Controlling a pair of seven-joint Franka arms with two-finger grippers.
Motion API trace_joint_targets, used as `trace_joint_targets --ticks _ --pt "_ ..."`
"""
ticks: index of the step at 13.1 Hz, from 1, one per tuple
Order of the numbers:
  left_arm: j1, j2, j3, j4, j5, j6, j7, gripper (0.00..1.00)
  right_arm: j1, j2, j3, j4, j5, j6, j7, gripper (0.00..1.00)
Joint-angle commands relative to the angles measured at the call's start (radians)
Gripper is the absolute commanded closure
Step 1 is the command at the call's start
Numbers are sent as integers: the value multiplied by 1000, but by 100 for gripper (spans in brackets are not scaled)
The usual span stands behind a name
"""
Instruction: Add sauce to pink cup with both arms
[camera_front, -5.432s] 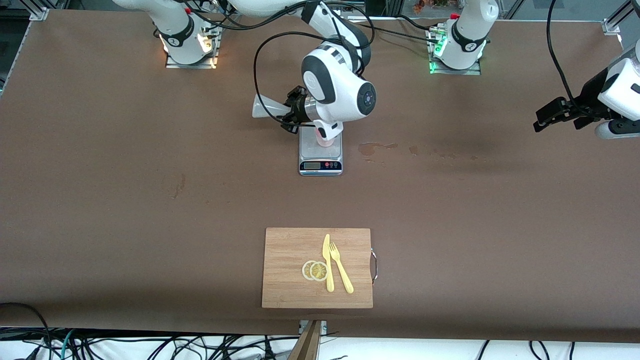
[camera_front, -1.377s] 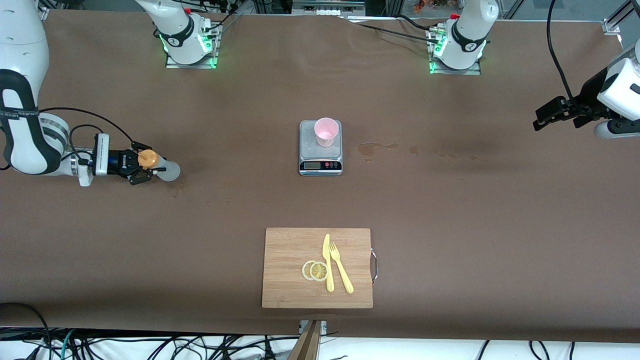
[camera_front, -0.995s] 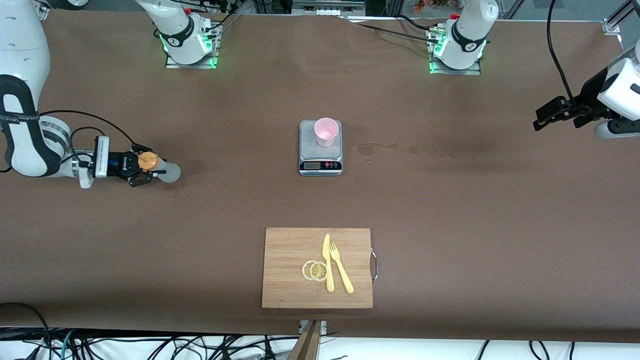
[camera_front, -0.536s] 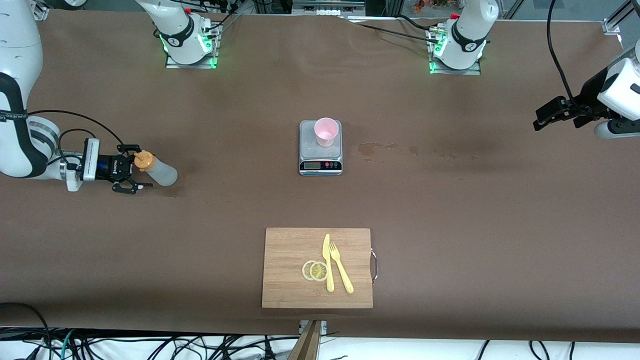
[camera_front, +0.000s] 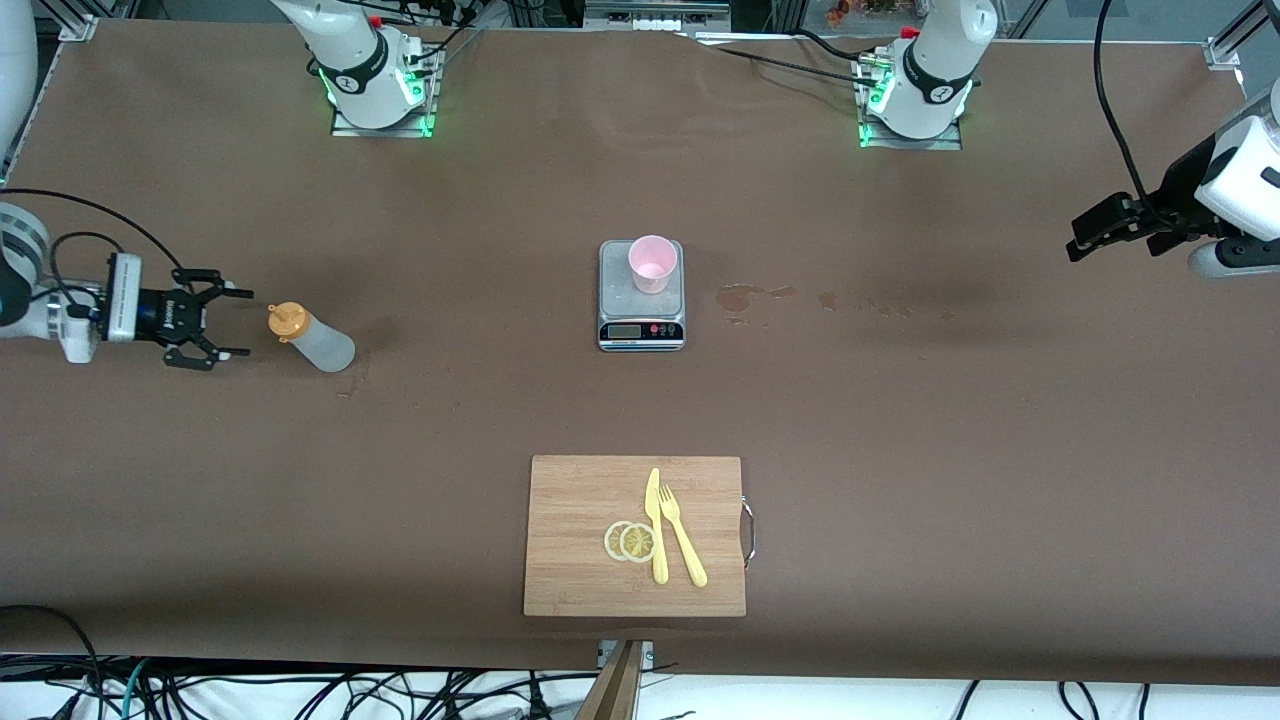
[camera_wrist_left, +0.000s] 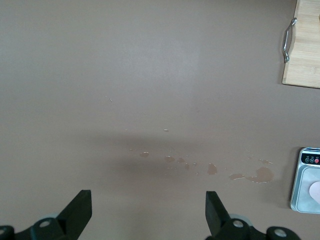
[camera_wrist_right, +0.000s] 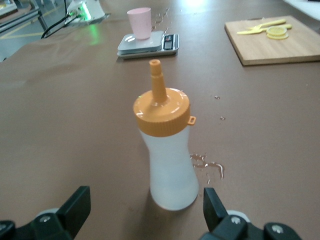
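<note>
The sauce bottle (camera_front: 312, 339), whitish with an orange nozzle cap, is standing upright on the brown surface (camera_front: 400, 480) toward the right arm's end, free of any grip. Going by size, that surface is carrying everything. The wooden cutting board (camera_front: 580, 500) is lying nearest the front camera, bearing a yellow knife (camera_front: 655, 525), a yellow fork (camera_front: 683, 549) and two lemon slices (camera_front: 630, 541). The digital scale (camera_front: 641, 305) is sitting mid-surface, and the pink cup (camera_front: 652, 264) is standing upright on its platform. Small wet stains (camera_front: 745, 296) are spotting the surface beside the scale, toward the left arm's end. The right claw (camera_front: 222, 324) is hovering just beside the bottle, its fingers spread wide and touching nothing. The left claw (camera_front: 1105, 228) is waiting over its own end of the surface, fingers wide apart and empty.
</note>
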Motion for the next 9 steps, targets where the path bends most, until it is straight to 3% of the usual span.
trace_joint_targets --ticks 1,4,9 --pt "4 -10 -3 9 19 -22 11 0 -2 -180 15 -19 -142 35 183 0" --pt "4 -9 -2 11 21 -22 10 0 -3 -328 64 -14 -297 35 461 0" --pt "4 -9 0 11 19 -22 11 0 14 -449 147 46 -486 73 817 0"
